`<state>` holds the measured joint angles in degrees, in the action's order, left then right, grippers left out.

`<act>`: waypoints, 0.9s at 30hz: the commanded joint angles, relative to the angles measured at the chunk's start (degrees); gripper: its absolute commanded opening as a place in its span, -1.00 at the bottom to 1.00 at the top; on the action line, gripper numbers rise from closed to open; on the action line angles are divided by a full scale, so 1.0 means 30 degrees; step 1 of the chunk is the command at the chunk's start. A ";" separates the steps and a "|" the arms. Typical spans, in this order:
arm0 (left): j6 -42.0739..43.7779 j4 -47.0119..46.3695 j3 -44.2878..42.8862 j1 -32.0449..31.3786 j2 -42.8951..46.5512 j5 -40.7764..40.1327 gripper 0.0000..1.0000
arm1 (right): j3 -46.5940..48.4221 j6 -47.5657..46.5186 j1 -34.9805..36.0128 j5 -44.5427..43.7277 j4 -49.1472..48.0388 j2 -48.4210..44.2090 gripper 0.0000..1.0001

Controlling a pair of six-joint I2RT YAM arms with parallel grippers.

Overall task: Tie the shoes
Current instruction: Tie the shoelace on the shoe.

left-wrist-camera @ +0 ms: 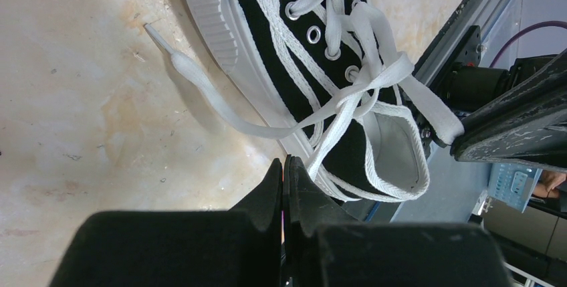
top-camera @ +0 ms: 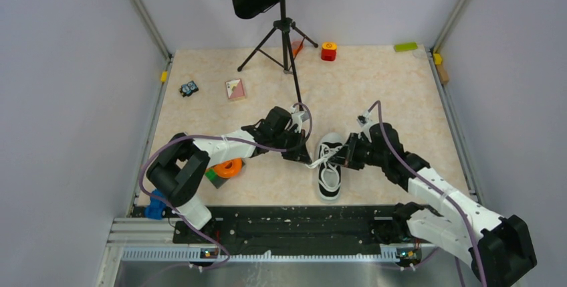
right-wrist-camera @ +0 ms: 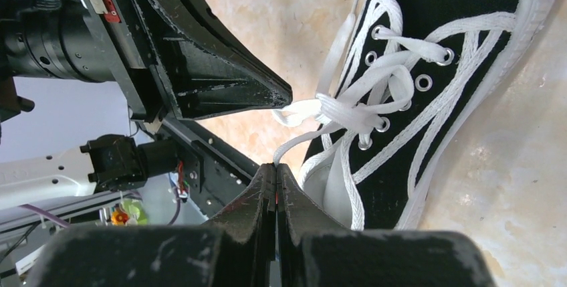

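Observation:
The shoe (top-camera: 329, 178) is a small black canvas sneaker with a white sole, lying on the mat between my two arms; it also fills the left wrist view (left-wrist-camera: 294, 79) and the right wrist view (right-wrist-camera: 461, 46). Its white laces (left-wrist-camera: 374, 79) (right-wrist-camera: 361, 110) cross in a knot over the eyelets. My left gripper (top-camera: 307, 160) (left-wrist-camera: 285, 161) (right-wrist-camera: 287, 93) is shut at the shoe's left side, with a lace strand running to its tip. My right gripper (top-camera: 337, 156) (right-wrist-camera: 275, 165) (left-wrist-camera: 458, 141) is shut on the other lace strand, at the shoe's right side.
A music stand (top-camera: 284, 33) on a tripod stands behind the shoe. An orange tape roll (top-camera: 229, 167) and a green block (top-camera: 214, 175) lie under the left arm. A card (top-camera: 235, 89), a small toy (top-camera: 189, 88) and a red block (top-camera: 328, 51) sit farther back.

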<state>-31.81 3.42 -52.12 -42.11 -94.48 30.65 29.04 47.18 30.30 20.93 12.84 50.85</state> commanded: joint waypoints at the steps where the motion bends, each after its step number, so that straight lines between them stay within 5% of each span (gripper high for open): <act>1: 0.0049 -0.0563 -0.0226 -0.0071 0.0117 0.0138 -1.00 | 0.0968 0.0081 0.0521 0.0367 -0.0866 0.0350 -1.00; 24: 0.0292 -0.0147 -0.0462 -0.0071 0.0291 0.0076 -1.00 | 0.0590 0.0229 0.2686 0.0056 -0.2769 0.3294 -1.00; 27: 0.0321 -0.0134 -0.0520 -0.0081 0.0263 0.0085 -1.00 | 0.1439 -0.0134 0.2701 -0.0009 -0.1982 0.3440 -0.70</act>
<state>-31.59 3.51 -52.12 -42.11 -94.48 30.63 29.06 47.68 37.50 20.93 6.90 60.60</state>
